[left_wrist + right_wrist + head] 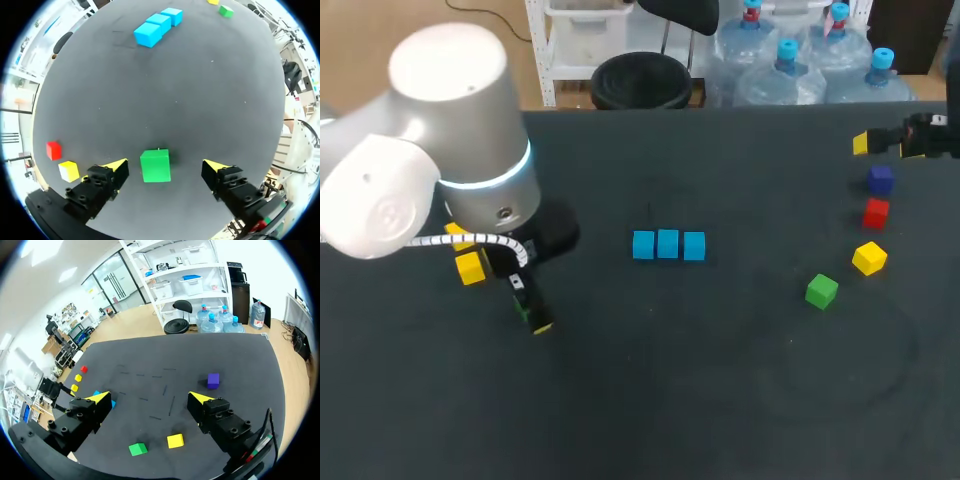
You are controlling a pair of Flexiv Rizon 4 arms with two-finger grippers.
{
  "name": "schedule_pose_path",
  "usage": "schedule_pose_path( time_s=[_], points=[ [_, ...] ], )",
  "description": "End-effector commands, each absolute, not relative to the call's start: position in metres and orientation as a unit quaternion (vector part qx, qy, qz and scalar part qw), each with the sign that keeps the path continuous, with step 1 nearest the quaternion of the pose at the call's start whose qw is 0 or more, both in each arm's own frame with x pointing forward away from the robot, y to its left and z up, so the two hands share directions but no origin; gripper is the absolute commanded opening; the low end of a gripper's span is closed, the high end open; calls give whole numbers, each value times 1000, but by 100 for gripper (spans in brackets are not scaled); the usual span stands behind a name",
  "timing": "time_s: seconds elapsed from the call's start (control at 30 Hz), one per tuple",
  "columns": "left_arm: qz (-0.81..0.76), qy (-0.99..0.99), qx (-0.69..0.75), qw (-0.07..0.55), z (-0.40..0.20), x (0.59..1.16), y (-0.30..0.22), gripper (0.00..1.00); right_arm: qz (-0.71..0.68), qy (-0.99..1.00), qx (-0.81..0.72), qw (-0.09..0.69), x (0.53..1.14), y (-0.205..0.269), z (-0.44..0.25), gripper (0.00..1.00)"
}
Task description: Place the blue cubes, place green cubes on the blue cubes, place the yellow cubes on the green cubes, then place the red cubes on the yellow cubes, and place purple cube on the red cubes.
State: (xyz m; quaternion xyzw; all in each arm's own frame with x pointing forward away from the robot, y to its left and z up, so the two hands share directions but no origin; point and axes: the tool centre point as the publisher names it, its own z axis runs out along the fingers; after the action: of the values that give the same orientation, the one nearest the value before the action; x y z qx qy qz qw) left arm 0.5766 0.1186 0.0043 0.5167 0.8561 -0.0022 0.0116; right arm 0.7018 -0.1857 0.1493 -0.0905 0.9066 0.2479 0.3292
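Three blue cubes (667,244) were set close together in a row on the counter (720,380). Left of that row the left claw (166,163) was held wide open, with a green cube (155,165) lying untouched between its fingers. Well right of the row a purple cube (880,179), a red cube (876,212), a yellow cube (869,258) and a second green cube (821,291) were scattered, and the right claw (150,399) was spread wide, empty.

Dark matte table (720,400), faint scuff marks, even light.

Blue cubes (667,244), green cube (822,291), yellow cube (869,258), red cube (876,213), purple cube (880,179); table (650,400) dark grey, plain.
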Motion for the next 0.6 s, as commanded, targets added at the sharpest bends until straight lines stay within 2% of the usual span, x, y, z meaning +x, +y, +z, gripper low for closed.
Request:
schedule_pose_path(
  time_s=[0.03, 0.17, 0.27, 0.3, 0.5, 0.6],
  points=[
    [-3, 856, 517, 8, 3, 583, 117, 49, 247, 907, -90, 329, 701, -186, 150, 100],
    [-3, 855, 519, 5, 2, 584, 116, 32, 247, 907, -90, 329, 701, -186, 150, 100],
    [-6, 854, 520, 3, 1, 584, 116, 27, 247, 907, -90, 329, 701, -186, 150, 100],
    [-6, 854, 521, 2, 1, 584, 116, 20, 247, 907, -90, 329, 701, -186, 150, 100],
    [-11, 849, 528, 1, 3, 584, 115, 0, 247, 907, -90, 329, 701, -186, 150, 100],
    [-14, 842, 539, 3, 6, 585, 115, 0, 247, 907, -90, 329, 701, -186, 150, 100]
  ],
)
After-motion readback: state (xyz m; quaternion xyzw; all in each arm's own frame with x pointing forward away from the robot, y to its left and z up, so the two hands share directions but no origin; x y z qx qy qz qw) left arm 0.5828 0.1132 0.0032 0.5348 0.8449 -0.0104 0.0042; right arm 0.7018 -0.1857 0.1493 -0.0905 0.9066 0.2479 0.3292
